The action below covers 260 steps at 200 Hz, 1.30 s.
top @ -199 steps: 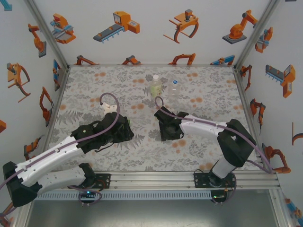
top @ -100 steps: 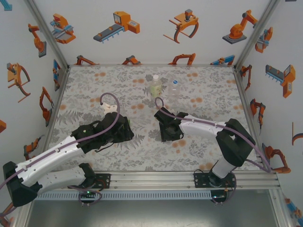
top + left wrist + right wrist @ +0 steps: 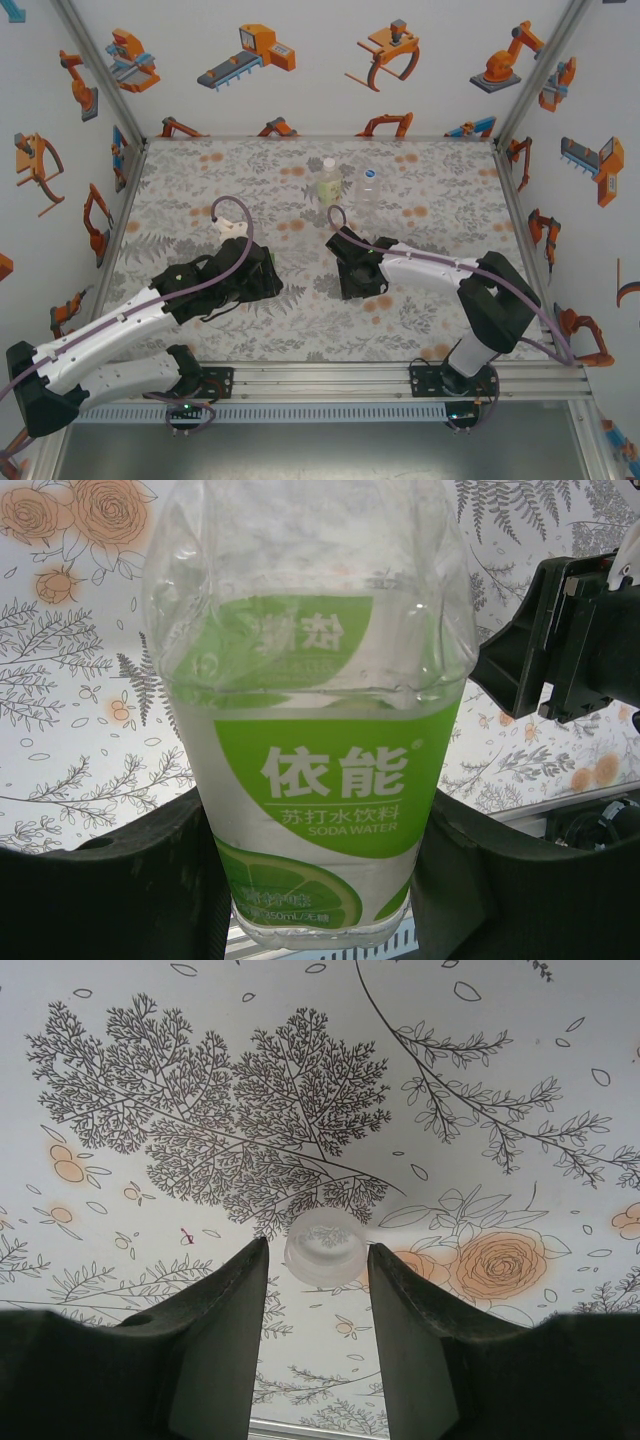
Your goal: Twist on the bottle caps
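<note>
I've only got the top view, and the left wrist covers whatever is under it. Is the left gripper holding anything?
Observer: Yes. The left gripper is shut on the green-label bottle.
Operator: And what is the right one over?
Observer: A white cap lies on the table, between the fingers of the open right gripper.
</note>
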Available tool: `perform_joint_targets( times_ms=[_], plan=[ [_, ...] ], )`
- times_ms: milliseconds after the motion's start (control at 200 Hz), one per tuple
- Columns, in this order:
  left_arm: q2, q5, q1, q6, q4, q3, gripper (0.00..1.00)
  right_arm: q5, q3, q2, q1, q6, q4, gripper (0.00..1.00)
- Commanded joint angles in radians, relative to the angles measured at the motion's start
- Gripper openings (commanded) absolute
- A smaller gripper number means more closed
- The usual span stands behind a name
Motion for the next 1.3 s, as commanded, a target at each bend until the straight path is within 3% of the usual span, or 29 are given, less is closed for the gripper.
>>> perform_joint_targets(
  times_ms=[0, 1297],
  plan=[
    [0.002, 0.006, 0.007, -0.011, 0.006, -0.004, 0.14, 0.025, 0.022, -0.023, 0.003, 0.011, -0.04, 0.44],
    [0.035, 0.021, 0.007, -0.006, 0.013, 0.008, 0.14, -0.009, -0.012, 0.024, 0.004, 0.034, -0.004, 0.43]
  ],
)
